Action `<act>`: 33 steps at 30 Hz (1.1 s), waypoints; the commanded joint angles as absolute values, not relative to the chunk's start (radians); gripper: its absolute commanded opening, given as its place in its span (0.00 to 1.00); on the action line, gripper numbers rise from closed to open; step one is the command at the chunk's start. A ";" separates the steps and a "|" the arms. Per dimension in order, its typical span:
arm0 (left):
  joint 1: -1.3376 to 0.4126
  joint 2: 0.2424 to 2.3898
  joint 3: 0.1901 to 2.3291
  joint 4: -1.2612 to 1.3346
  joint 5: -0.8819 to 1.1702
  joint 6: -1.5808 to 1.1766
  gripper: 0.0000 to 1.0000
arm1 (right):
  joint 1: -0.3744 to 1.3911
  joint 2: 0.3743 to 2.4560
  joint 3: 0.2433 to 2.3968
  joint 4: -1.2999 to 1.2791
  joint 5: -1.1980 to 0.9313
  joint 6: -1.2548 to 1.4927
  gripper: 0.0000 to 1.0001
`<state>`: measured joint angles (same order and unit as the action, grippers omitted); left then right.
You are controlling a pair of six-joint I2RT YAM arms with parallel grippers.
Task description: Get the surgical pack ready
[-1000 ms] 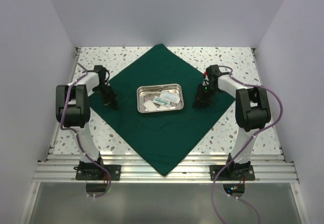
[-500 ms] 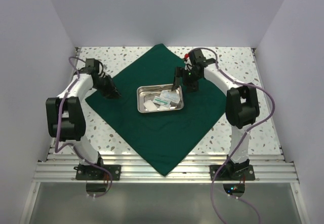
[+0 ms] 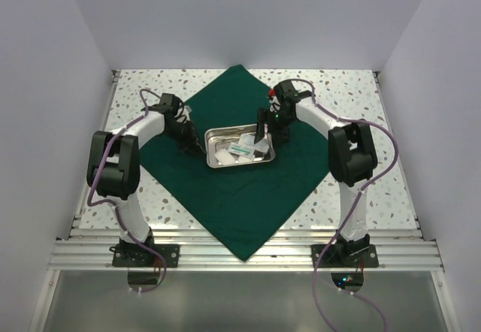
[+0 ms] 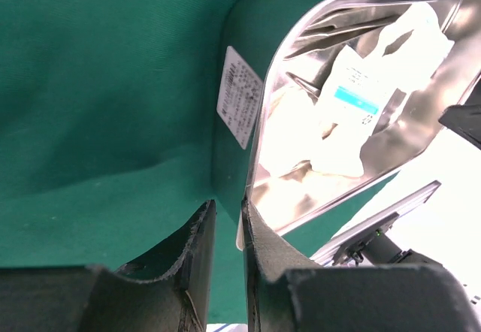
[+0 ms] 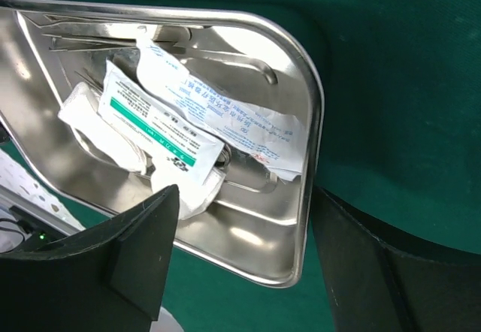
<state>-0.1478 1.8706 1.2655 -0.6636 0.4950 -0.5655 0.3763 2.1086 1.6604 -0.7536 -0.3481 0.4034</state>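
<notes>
Dark green matte cloth drape (image 3: 225, 189) is lying flat as a broad diamond on the speckled white table (image 3: 361, 99), one corner pointing at the arm bases. Shiny rectangular steel tray (image 3: 240, 164) is sitting at the drape's centre, holding white sealed packets (image 5: 161, 133), one with a green stripe.

Left gripper (image 4: 225, 212) is hovering at the tray's left rim, jaws parted only narrowly, green cloth showing through the gap.

Right gripper (image 5: 244, 197) is standing spread wide, straddling the tray's rim, gripping nothing.
</notes>
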 commanded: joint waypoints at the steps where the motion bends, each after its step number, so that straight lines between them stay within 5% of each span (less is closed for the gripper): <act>1: -0.153 1.862 1.255 -0.621 0.535 -0.594 0.24 | 0.391 2.102 1.654 -0.736 -0.357 0.411 0.72; 12: -0.155 1.798 1.187 -0.606 0.545 -0.620 0.24 | 0.403 2.065 1.602 -0.716 -0.416 0.416 0.40; 33: -0.156 1.773 1.157 -0.591 0.545 -0.632 0.24 | 0.408 2.025 1.574 -0.745 -0.379 0.388 0.40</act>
